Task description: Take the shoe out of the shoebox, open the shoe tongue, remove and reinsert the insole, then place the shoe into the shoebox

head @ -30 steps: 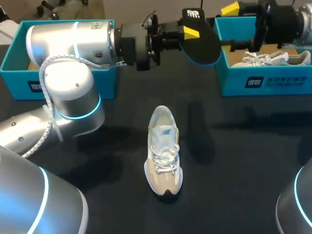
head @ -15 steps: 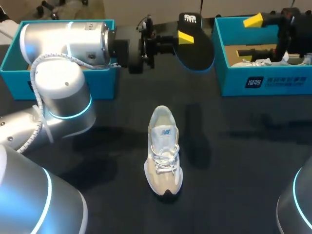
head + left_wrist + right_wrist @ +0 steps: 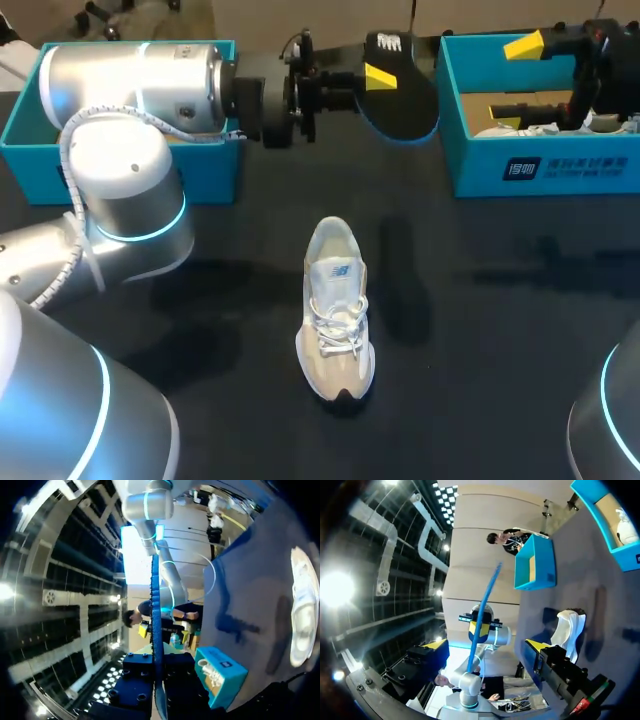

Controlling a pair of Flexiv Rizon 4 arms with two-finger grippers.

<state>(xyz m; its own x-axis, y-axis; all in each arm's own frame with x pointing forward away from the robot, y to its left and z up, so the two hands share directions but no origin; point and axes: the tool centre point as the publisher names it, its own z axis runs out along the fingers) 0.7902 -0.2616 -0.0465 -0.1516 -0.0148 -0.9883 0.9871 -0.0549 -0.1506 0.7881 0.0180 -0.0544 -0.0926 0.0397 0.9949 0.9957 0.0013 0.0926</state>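
A white and beige shoe [image 3: 337,310] lies on the black table, toe toward me. Its black, blue-edged insole [image 3: 402,92] hangs in the air at the back, my left gripper [image 3: 385,75] shut on it. In the left wrist view the insole [image 3: 155,625] shows edge-on, rising from that gripper [image 3: 156,682]; the shoe [image 3: 305,615] lies off to one side. My right gripper [image 3: 515,78] stands open above the right shoebox [image 3: 545,165], apart from the insole. From the right wrist, its gripper [image 3: 487,650] faces the insole [image 3: 482,612] and the shoe [image 3: 570,630].
A second white shoe [image 3: 525,127] lies inside the right shoebox. Another teal shoebox [image 3: 30,140] stands at the back left, partly hidden by my left arm [image 3: 130,130]. Bare black table surrounds the shoe on all sides.
My right gripper has drawn back to the right, away from the insole and over the right shoebox. My left gripper has shifted slightly left with the insole. The shoe has not moved.
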